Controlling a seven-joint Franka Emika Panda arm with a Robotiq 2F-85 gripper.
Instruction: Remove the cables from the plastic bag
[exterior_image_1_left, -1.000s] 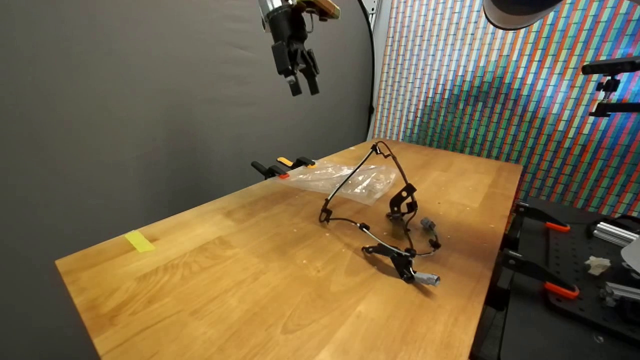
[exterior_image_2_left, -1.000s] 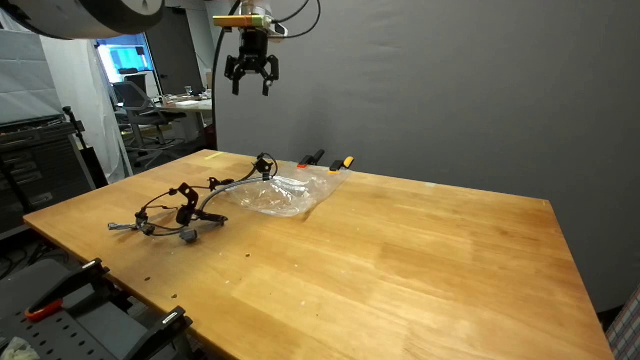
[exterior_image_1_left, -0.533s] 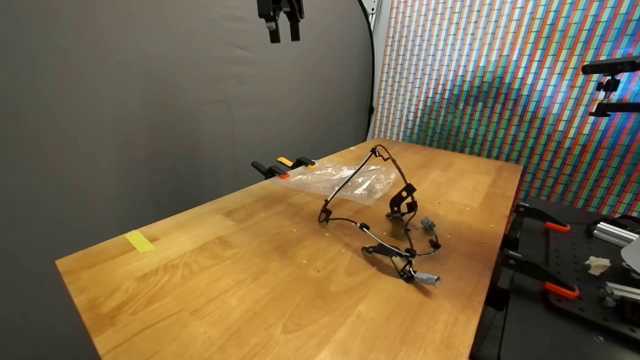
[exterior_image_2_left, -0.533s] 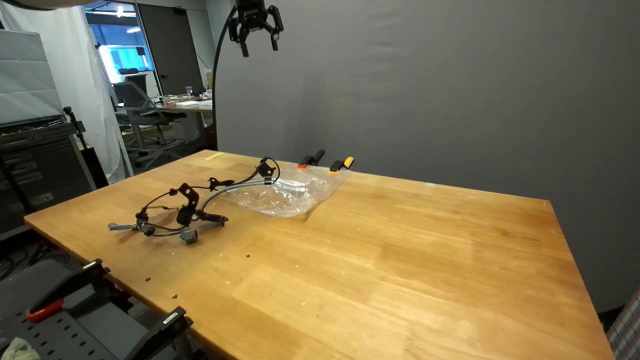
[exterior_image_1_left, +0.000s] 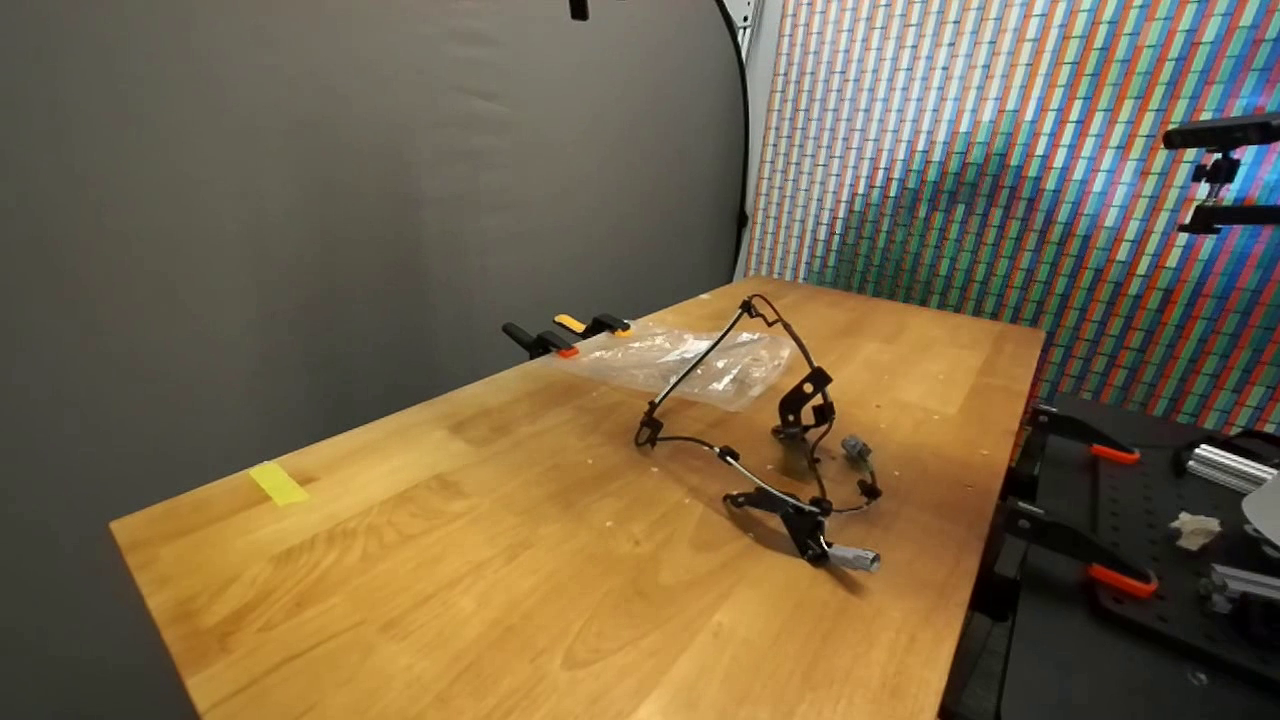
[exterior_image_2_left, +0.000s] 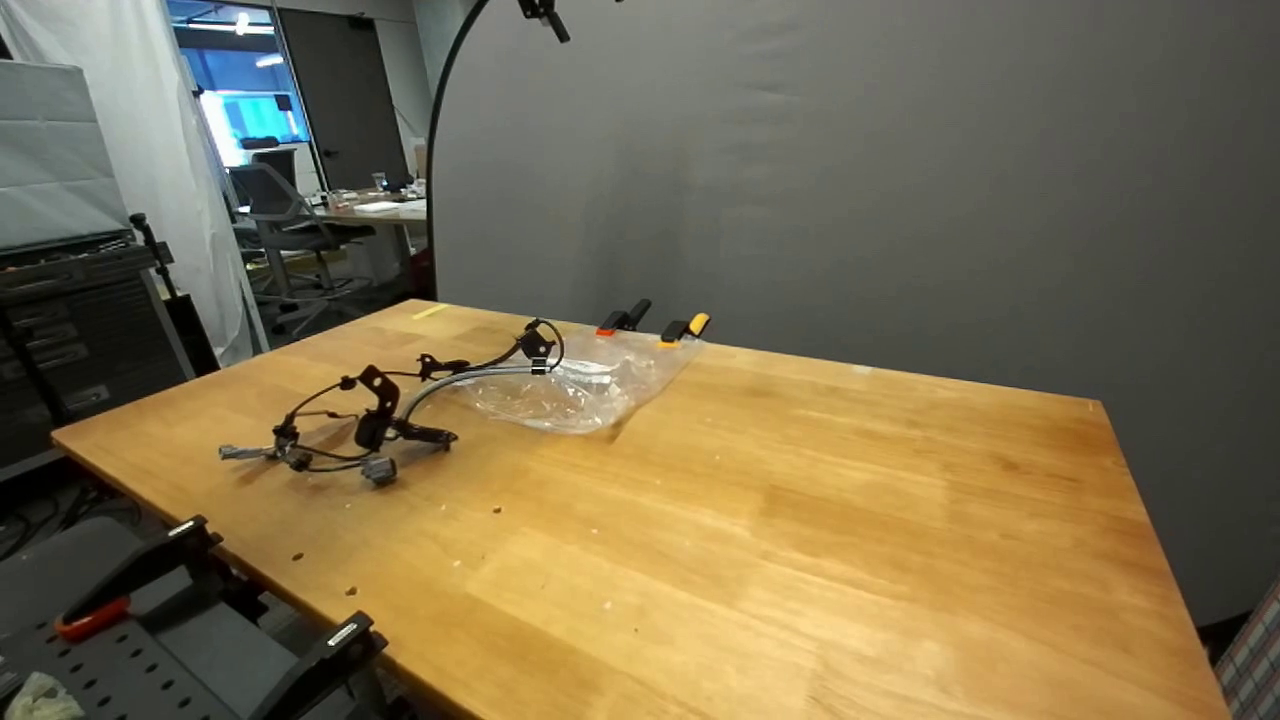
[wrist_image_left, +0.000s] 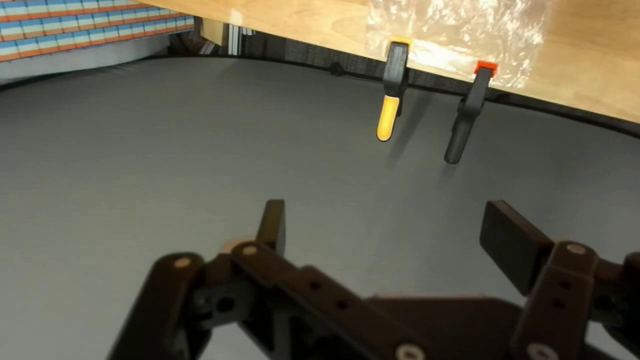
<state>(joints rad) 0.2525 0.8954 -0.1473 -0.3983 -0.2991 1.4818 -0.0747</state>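
Evidently, the bracketed black-and-grey cables (exterior_image_2_left: 374, 428) lie on the light-brown wooden surface (exterior_image_2_left: 800, 500), just outside the clear plastic bag (exterior_image_2_left: 560, 400), in both exterior views; whether they touch it I cannot tell. Of the two, the wrist view shows only the bag, pinned at the surface's edge by a yellow-handled black clamp (wrist_image_left: 395, 75) and a red-tipped black clamp (wrist_image_left: 472, 102). That view alone shows the black hand (wrist_image_left: 386, 220) plainly, its fingers (wrist_image_left: 515, 245) spread well apart. A grey office chair (exterior_image_2_left: 268, 195) appears only in an exterior view.
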